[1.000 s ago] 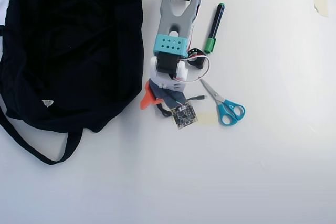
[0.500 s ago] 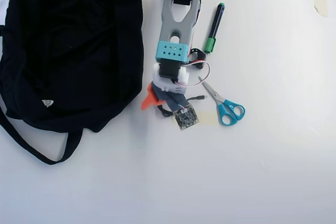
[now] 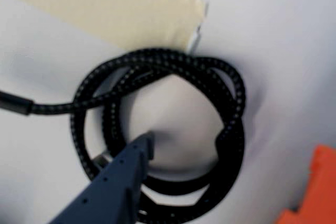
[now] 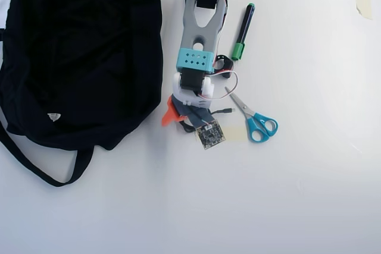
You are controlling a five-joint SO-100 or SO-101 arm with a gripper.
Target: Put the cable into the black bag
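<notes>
Braided black, the cable (image 3: 157, 129) is seen coiled flat on the white table (image 3: 283, 51), directly beneath the gripper (image 3: 220, 153). One blue finger (image 3: 128, 163) is poised inside the loop, jaws spread, nothing gripped. The black bag (image 4: 77, 52) lies left in the overhead view.

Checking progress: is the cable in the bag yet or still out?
Out. In the wrist view the coiled cable lies on the white table, a blue jaw tip inside its loop.
</notes>
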